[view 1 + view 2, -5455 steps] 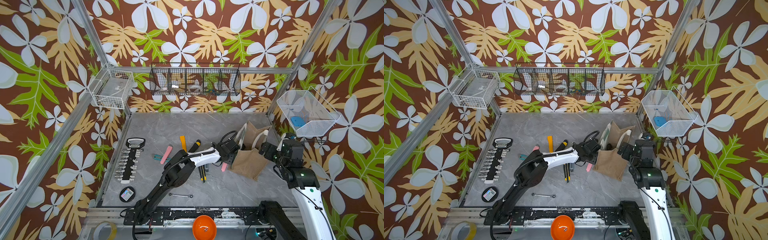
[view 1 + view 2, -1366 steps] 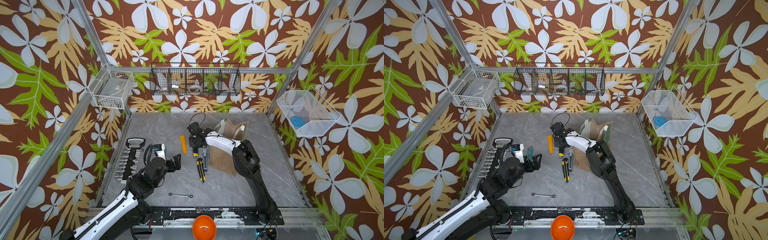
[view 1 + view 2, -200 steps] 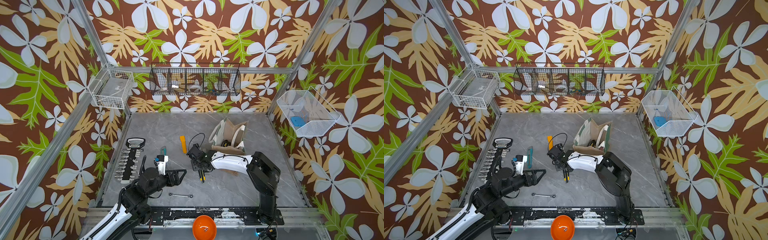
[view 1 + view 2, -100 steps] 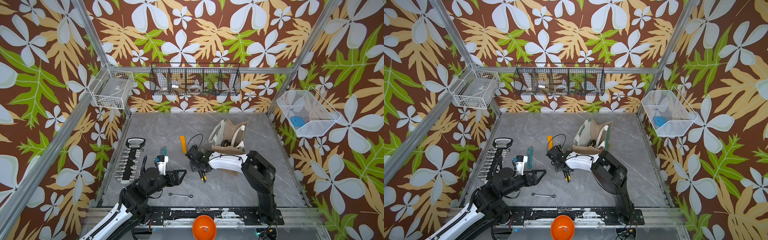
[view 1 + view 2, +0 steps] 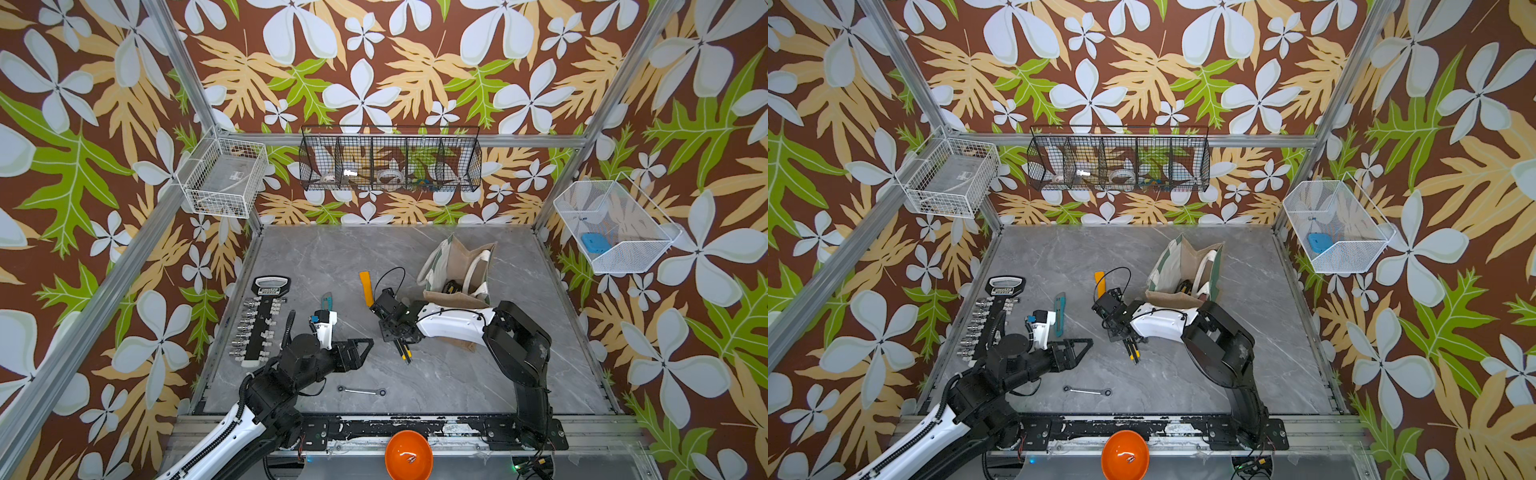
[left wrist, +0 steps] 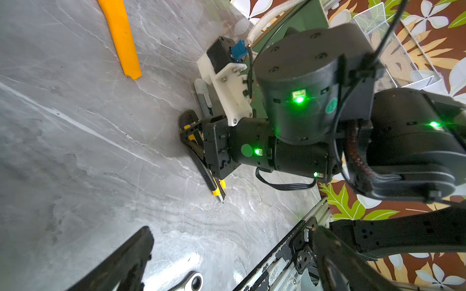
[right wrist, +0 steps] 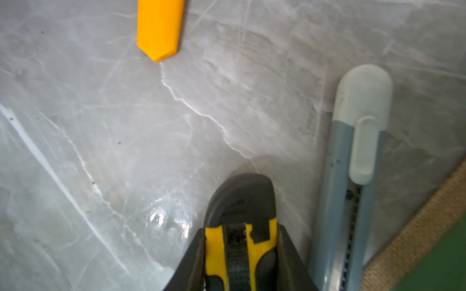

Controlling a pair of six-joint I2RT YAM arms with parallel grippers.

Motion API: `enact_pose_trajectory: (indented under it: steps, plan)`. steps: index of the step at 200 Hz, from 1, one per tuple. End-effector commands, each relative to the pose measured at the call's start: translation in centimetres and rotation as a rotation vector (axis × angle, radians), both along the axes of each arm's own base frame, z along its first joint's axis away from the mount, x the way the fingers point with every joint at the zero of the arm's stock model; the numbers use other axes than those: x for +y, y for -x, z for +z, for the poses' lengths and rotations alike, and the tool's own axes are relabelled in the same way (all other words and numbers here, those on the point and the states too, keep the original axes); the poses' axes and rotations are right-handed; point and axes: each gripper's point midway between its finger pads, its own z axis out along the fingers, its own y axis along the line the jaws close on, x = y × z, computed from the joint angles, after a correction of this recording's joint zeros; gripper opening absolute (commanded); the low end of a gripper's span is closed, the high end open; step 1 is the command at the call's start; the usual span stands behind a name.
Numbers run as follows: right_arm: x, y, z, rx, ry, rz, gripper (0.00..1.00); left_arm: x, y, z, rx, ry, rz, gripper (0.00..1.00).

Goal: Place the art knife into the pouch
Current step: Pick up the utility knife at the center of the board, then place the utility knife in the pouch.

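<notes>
**Right fingers** (image 7: 194, 264): closed against the two long sides of the black-yellow knife (image 7: 239, 252), close to its rounded butt. As far as the wrist view shows, they grip it.

**Black-yellow knife**: lies on the bench (image 5: 332, 253), blade end toward the front rail. It is outside the pouch (image 5: 465, 253), near its foot.

**Left fingers** (image 6: 126, 257): spread wide and holding nothing. They hover over bare bench to the left of the black-yellow knife, apart from it and pointing toward the right arm.

**Grey knife** (image 7: 353, 176): flat on the bench, just beside the black-yellow knife and parallel to it. It lies between that knife and the pouch's jute edge.

**Pouch**: jute with a green panel and white rope handles. It stands behind the right arm with its mouth open. A dark and yellow thing (image 5: 451, 286) lies inside; what it is cannot be told.

**Orange piece** (image 5: 365, 286): flat on the bench, just beyond the right fingers.

**Teal knife** (image 5: 327, 300): flat on the bench, behind the left wrist.

**Socket rail** (image 5: 259, 328): along the bench's left edge.

**Wrench** (image 5: 360, 390): near the front rail, between the two arms.

**Baskets**: black wire (image 5: 390, 162) on the back wall, white wire (image 5: 226, 183) on the left, and white mesh (image 5: 615, 232) on the right.
</notes>
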Motion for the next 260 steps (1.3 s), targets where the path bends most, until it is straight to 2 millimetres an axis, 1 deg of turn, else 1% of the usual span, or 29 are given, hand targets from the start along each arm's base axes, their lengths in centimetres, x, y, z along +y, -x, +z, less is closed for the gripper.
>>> enact_pose_trajectory:
  steps: [1,43,77,99,127,160,184,210,235,260]
  plan:
    - [0.8,-0.5,1.9,-0.033,-0.040,0.015,0.31,0.1,-0.4,0.8,-0.024,0.011,0.019,1.00]
    - [2.5,-1.6,5.7,-0.095,-0.113,0.044,0.30,0.4,-0.7,0.7,-0.019,0.007,0.045,1.00]
    - [3.8,-2.6,9.6,-0.159,-0.163,0.067,0.29,0.6,-0.9,1.0,-0.021,0.009,0.059,1.00]
    - [4.7,-3.6,12.7,-0.215,-0.183,0.091,0.29,0.7,-1.1,1.3,-0.029,0.004,0.073,1.00]
    - [5.8,-5.1,17.4,-0.310,-0.198,0.120,0.28,0.6,-1.6,1.6,-0.032,-0.006,0.081,1.00]
    - [6.2,-7.0,23.0,-0.443,-0.208,0.124,0.27,0.3,-2.0,1.9,-0.027,-0.023,0.076,1.00]
    - [5.6,-8.0,26.7,-0.526,-0.209,0.121,0.27,0.3,-2.3,2.4,-0.036,-0.032,0.082,1.00]
    - [4.0,-8.9,29.7,-0.586,-0.217,0.092,0.26,0.2,-2.8,3.1,-0.056,-0.050,0.089,1.00]
    - [1.1,-9.4,32.3,-0.648,-0.225,0.040,0.26,0.3,-3.5,3.4,-0.067,-0.080,0.103,1.00]
    - [-2.8,-9.4,34.7,-0.720,-0.213,-0.023,0.26,-0.1,-4.0,3.4,-0.063,-0.101,0.098,1.00]
